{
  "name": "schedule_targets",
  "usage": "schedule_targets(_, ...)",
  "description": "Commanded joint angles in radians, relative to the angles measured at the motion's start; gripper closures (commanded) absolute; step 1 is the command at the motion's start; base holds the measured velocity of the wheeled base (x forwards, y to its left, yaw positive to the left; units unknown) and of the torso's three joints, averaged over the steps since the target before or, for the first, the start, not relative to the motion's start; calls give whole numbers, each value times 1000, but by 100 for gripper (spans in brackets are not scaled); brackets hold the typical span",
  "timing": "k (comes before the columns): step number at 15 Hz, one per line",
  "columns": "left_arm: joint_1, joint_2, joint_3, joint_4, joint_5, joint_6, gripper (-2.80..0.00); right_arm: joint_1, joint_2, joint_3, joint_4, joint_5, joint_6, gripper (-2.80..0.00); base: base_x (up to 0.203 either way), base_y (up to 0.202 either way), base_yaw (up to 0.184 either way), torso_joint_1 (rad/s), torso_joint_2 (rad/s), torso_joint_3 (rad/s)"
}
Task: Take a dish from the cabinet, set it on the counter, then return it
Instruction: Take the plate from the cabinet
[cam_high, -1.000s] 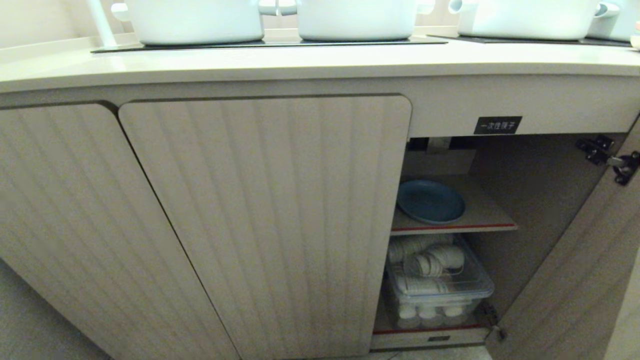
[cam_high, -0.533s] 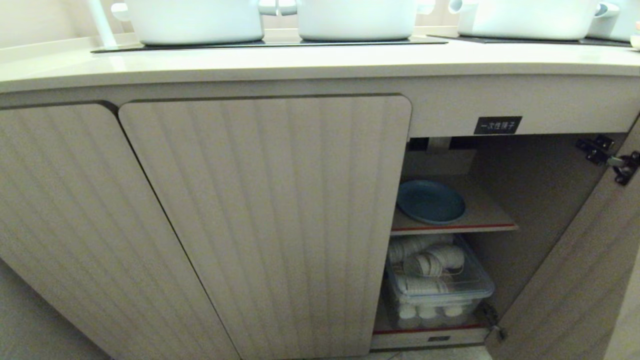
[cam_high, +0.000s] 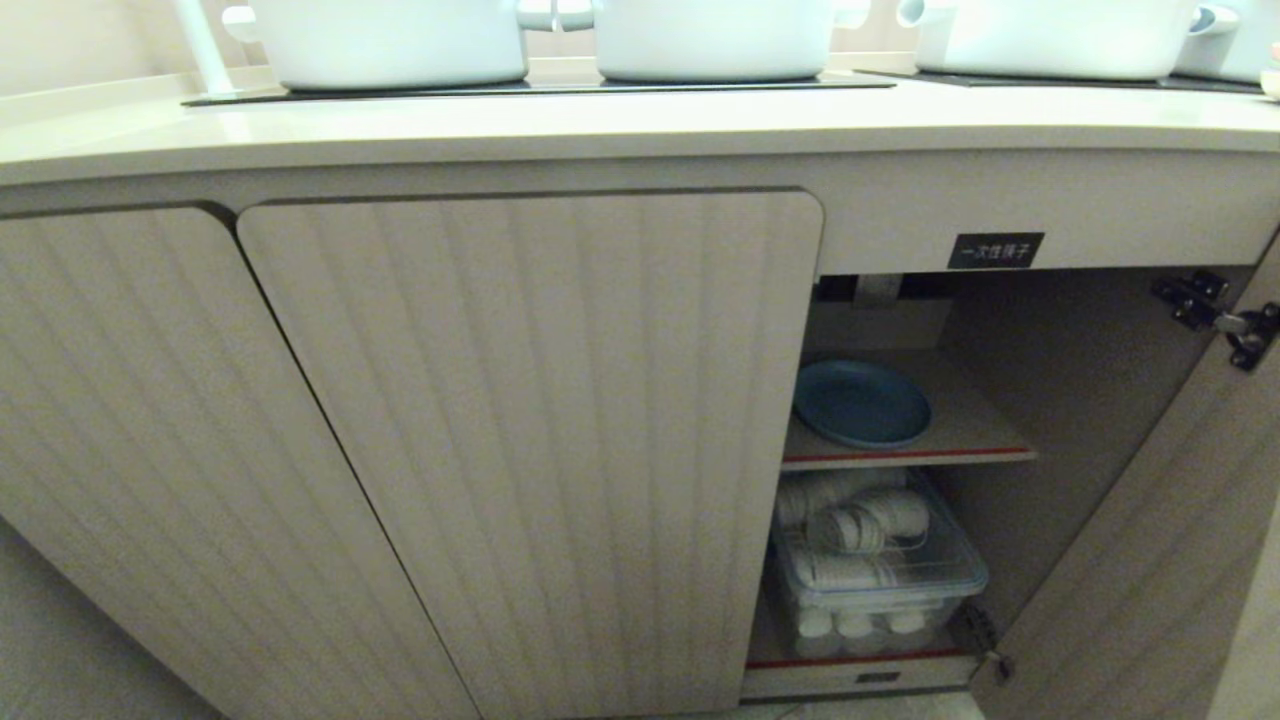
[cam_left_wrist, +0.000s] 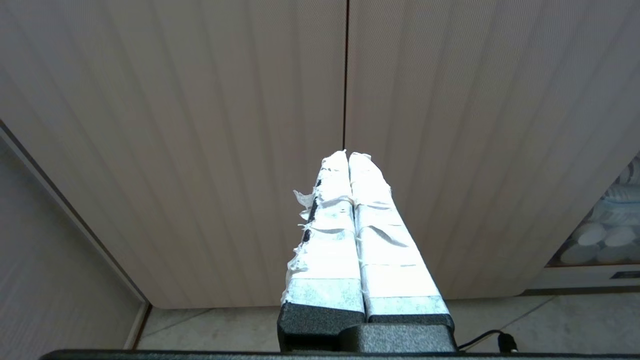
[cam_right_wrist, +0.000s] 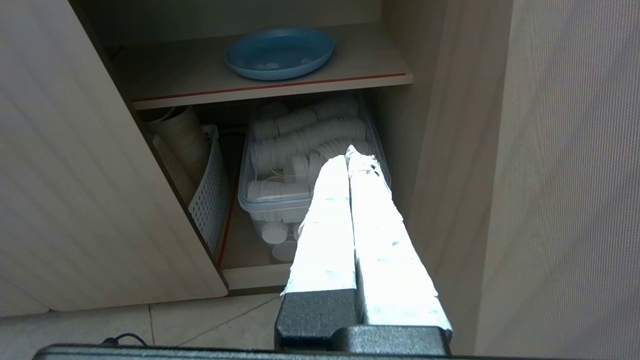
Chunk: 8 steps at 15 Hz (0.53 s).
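Observation:
The light-blue dish (cam_high: 862, 403) lies flat on the inner shelf (cam_high: 975, 432) of the open cabinet (cam_high: 1060, 400); the right wrist view also shows the dish (cam_right_wrist: 280, 52). The cream counter (cam_high: 620, 125) runs above. My right gripper (cam_right_wrist: 348, 154) is shut and empty, outside the cabinet opening, below the dish and apart from it. My left gripper (cam_left_wrist: 348, 156) is shut and empty, facing the closed ribbed doors (cam_left_wrist: 345, 75). Neither arm appears in the head view.
White pots (cam_high: 385, 40) stand on the black cooktop (cam_high: 540, 88). A clear tub of white lids and cups (cam_high: 875, 570) fills the lower compartment, a white perforated basket (cam_right_wrist: 210, 190) beside it. The open door (cam_high: 1160, 560) swings out at right. A black label (cam_high: 995, 250) sits above the opening.

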Motion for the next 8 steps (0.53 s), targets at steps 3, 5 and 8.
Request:
schedule_targets(3, 0, 0, 0, 0, 2, 0, 0, 0, 0, 1, 0, 0, 0, 0, 0, 0, 0, 0, 0, 0)
schedule_targets(5, 0, 0, 0, 0, 2, 0, 0, 0, 0, 0, 0, 0, 0, 0, 0, 0, 0, 0, 0, 0)
schedule_targets(8, 0, 0, 0, 0, 1, 0, 0, 0, 0, 0, 0, 0, -1, 0, 0, 0, 0, 0, 0, 0)
